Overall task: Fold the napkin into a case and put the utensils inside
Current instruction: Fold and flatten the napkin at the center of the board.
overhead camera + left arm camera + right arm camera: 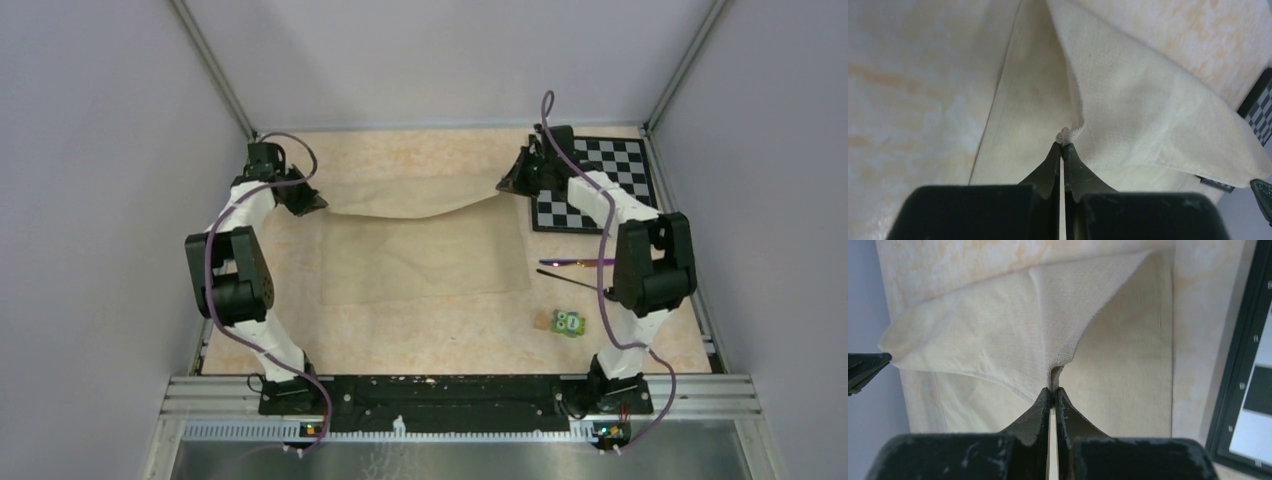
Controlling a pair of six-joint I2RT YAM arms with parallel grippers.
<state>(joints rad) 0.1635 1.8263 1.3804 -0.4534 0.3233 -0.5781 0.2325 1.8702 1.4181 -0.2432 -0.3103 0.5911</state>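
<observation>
The beige-cream napkin (425,250) lies spread in the middle of the table, with its far edge lifted off the surface. My left gripper (318,203) is shut on the far-left corner of the napkin (1128,100). My right gripper (505,184) is shut on the far-right corner of the napkin (1013,335). The raised edge sags between the two grippers. In each wrist view a bunched corner of cloth is pinched at the closed tips, left gripper (1063,144) and right gripper (1053,389). Two thin dark utensils (575,263) lie right of the napkin, one purple-tinted. No folded case is in view.
A black-and-white chessboard (610,170) lies at the back right, partly under my right arm. A small green block (570,322) sits near the front right beside a tan bit. Metal frame posts and grey walls bound the table.
</observation>
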